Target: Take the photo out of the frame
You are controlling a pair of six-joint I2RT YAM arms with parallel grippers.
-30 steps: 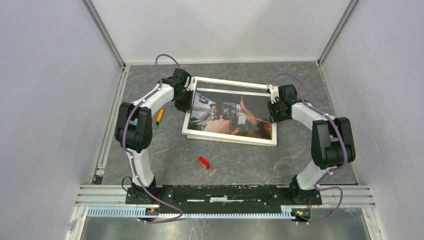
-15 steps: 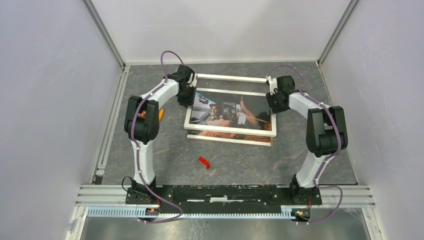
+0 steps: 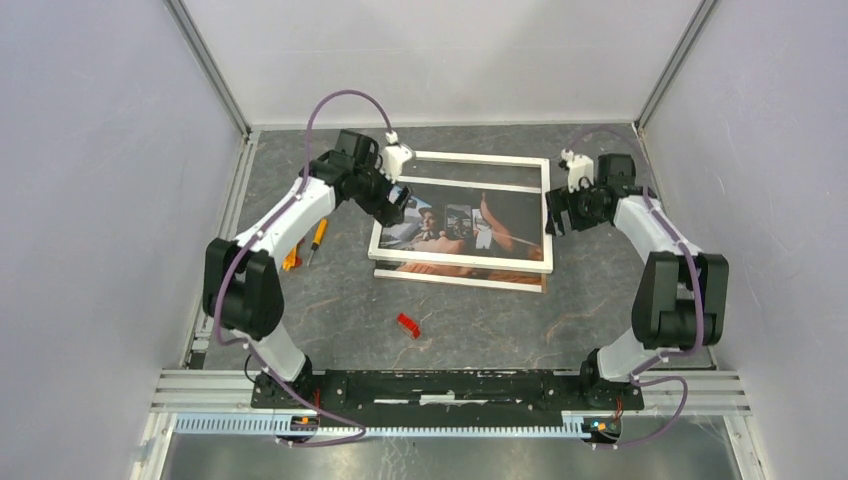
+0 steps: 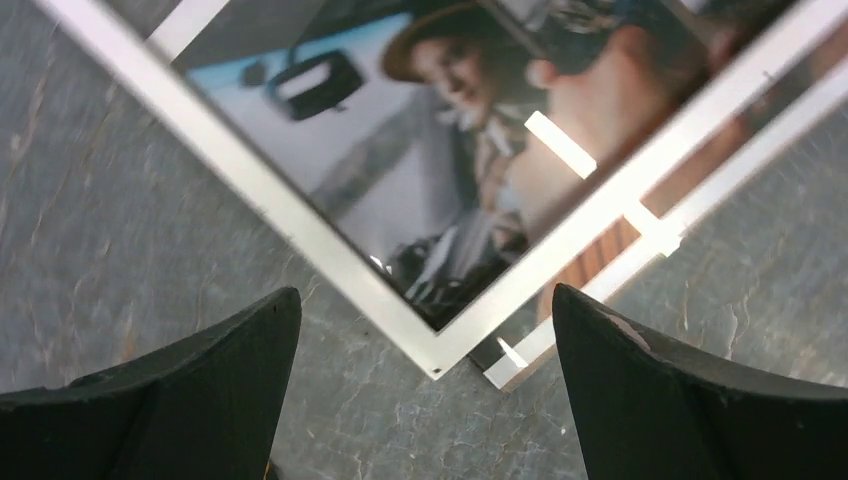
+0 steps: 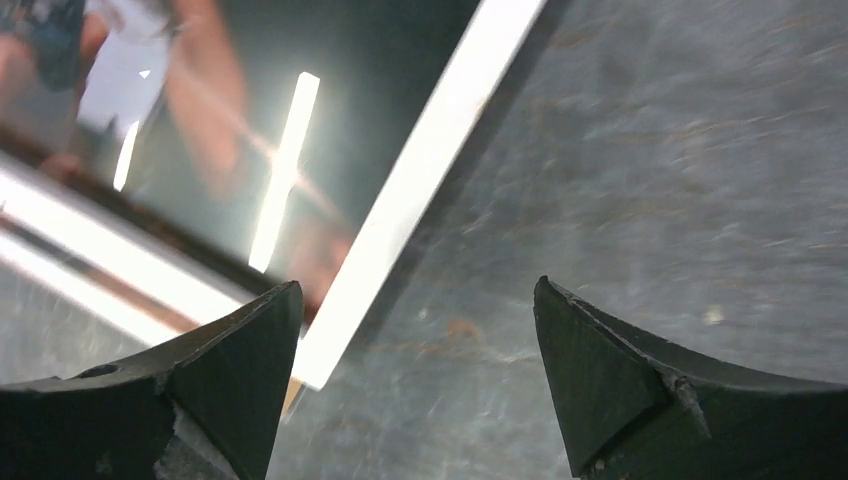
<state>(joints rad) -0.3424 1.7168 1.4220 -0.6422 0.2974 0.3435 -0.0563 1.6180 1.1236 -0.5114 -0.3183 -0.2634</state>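
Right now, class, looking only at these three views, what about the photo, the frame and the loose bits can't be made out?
- Top view: the small red object is too small to identify.
- Top view: the orange-handled screwdriver's tip is too small to make out.
- Top view: the left claw covers part of the frame, along its left edge.
- Right wrist view: the photo is blurred and cut off by the picture's edge.

Frame [image 3: 478, 158] and photo [image 3: 470, 228] only partly on show

From above, the left gripper [image 3: 398, 198] covers the frame's far left corner and the right gripper [image 3: 554, 216] its right edge. Both wrist views crop the frame at the top and smear the photo, glare streaking it on the right. A small red thing [image 3: 407, 325] nearby is too small to name.
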